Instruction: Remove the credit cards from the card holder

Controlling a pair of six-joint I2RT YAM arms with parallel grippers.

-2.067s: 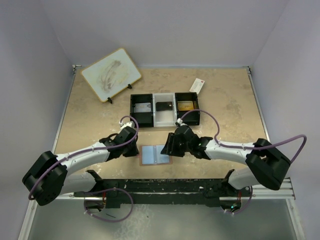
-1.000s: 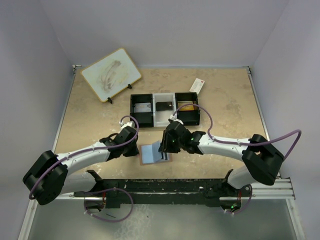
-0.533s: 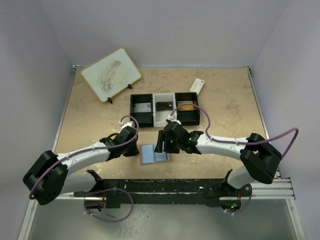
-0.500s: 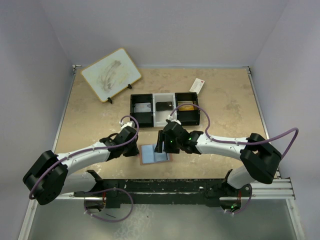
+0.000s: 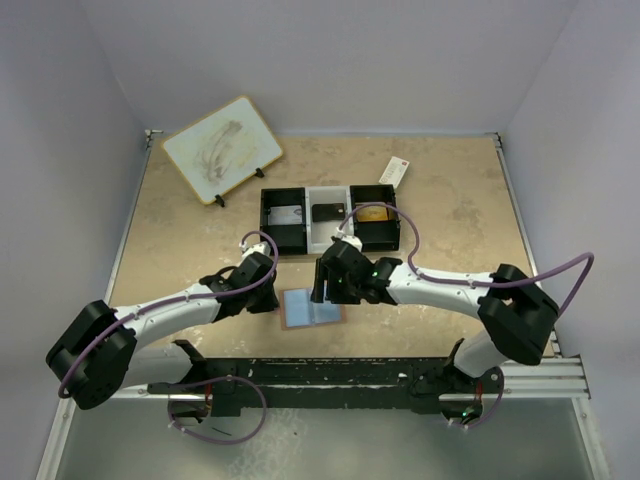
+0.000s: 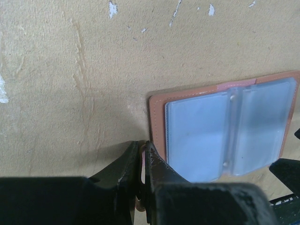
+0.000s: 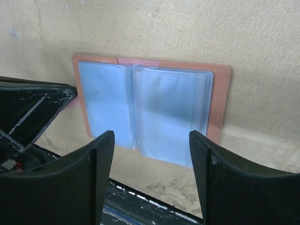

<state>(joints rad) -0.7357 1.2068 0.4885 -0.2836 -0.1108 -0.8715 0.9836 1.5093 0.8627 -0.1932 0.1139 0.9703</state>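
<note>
**Entry: two pincers at an open card holder**

- **Card holder** [image 5: 310, 308]: salmon-tan leather. It lies open and flat on the tan table [image 5: 450, 200], close in front of the arms, with its clear bluish pockets facing up.
- **Left gripper** [image 6: 143, 151]: closed, tips down at the holder's left edge. It appears to pinch the holder's strap (only a sliver of salmon shows between the fingers in the left wrist view).
- **Right gripper** [image 7: 150, 136]: jaws spread wide and holding nothing. It hangs over the pocket pages, and whether a finger touches them cannot be told.
- **Tray** [image 5: 265, 220]: three compartments, on the table beyond the holder.
  - Left black bay: grey credit card [image 5: 288, 217].
  - White middle bay: dark credit card [image 5: 328, 212].
  - Right black bay: amber card [image 5: 371, 212].
- **White packet** [image 5: 395, 172]: red-ended, lying beyond the tray, well apart from both pincers.
</note>
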